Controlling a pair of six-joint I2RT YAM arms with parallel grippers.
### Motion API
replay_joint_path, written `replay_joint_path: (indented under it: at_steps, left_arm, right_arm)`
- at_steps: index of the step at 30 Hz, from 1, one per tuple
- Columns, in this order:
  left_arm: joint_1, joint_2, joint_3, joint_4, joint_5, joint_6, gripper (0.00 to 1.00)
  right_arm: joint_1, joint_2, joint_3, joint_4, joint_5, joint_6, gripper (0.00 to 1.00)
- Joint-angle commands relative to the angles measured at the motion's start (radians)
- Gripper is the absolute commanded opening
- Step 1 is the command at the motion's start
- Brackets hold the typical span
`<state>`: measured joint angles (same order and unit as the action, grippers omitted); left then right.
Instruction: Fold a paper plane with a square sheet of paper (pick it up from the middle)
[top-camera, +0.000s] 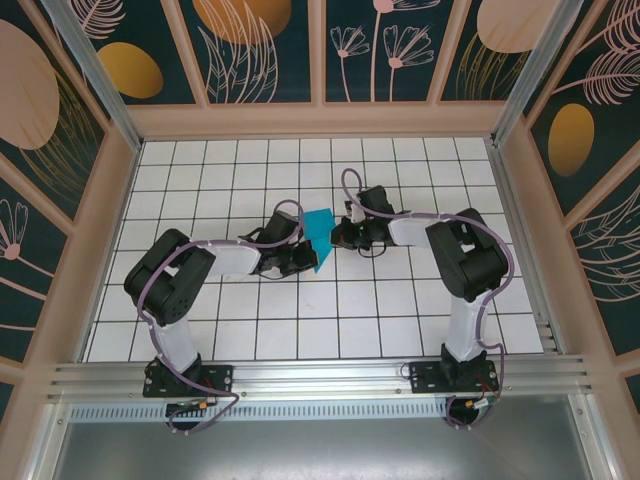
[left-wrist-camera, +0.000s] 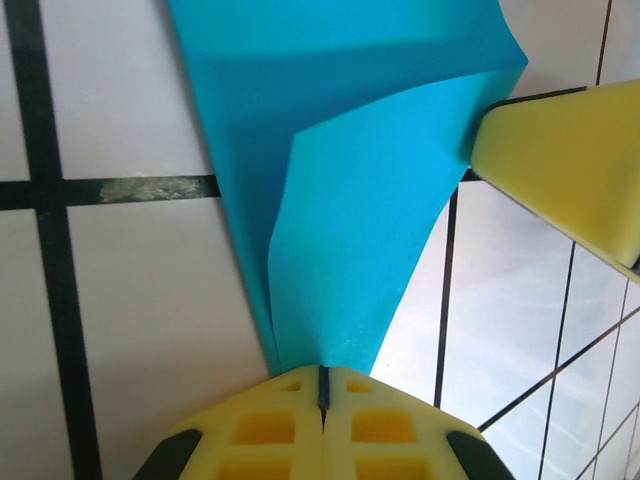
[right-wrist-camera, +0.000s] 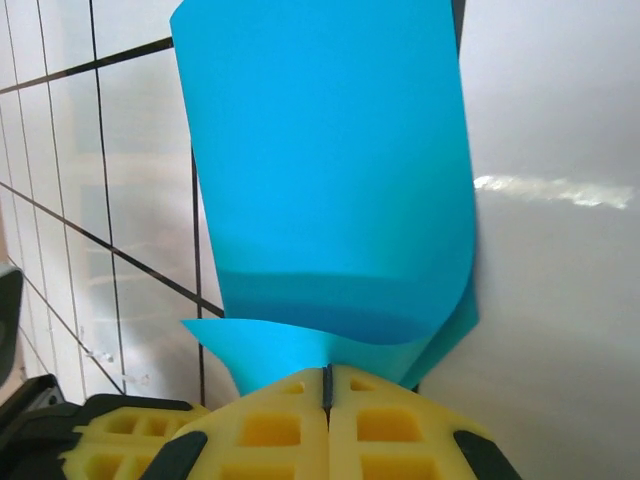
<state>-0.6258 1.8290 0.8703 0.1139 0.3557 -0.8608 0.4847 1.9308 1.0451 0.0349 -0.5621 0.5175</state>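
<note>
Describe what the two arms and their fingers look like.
The left arm and right arm have black joints, white links and a lilac cable looping along each. Their fingers are yellow blocks with square recesses and black backing.

So the square sheet of paper (top-camera: 320, 232) sits roughly mid-table (top-camera: 250, 170), pinched between both grippers. On the paper's left, at its nearer corner, is the left gripper (top-camera: 303, 262). The right gripper (top-camera: 338, 236) is on its right edge, a bit farther back. Both arm bases are well in front of the paper at the table's near edge, one off to each side.
</note>
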Motion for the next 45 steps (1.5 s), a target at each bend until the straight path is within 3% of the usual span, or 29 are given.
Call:
replay_joint_path:
  at_steps: [1, 12, 27, 34, 45]
  left_arm:
    - [0.002, 0.027, 0.007, -0.135, -0.092, 0.045, 0.00]
    - [0.002, 0.038, 0.025, -0.179, -0.106, 0.058, 0.00]
    - [0.002, 0.041, -0.005, -0.185, -0.107, 0.059, 0.00]
    - [0.002, 0.046, -0.004, -0.177, -0.116, 0.056, 0.00]
    - [0.002, 0.033, -0.012, -0.172, -0.129, 0.048, 0.00]
  right_arm:
    - [-0.001, -0.009, 0.025, -0.031, -0.033, -0.113, 0.04]
    - [-0.007, 0.055, 0.075, -0.059, -0.052, -0.152, 0.05]
    - [-0.037, 0.078, 0.158, -0.144, 0.133, -0.101, 0.04]
    - [0.011, -0.061, 0.071, -0.075, 0.038, -0.066, 0.04]
    - [0.090, 0.026, 0.034, -0.054, -0.008, -0.004, 0.00]
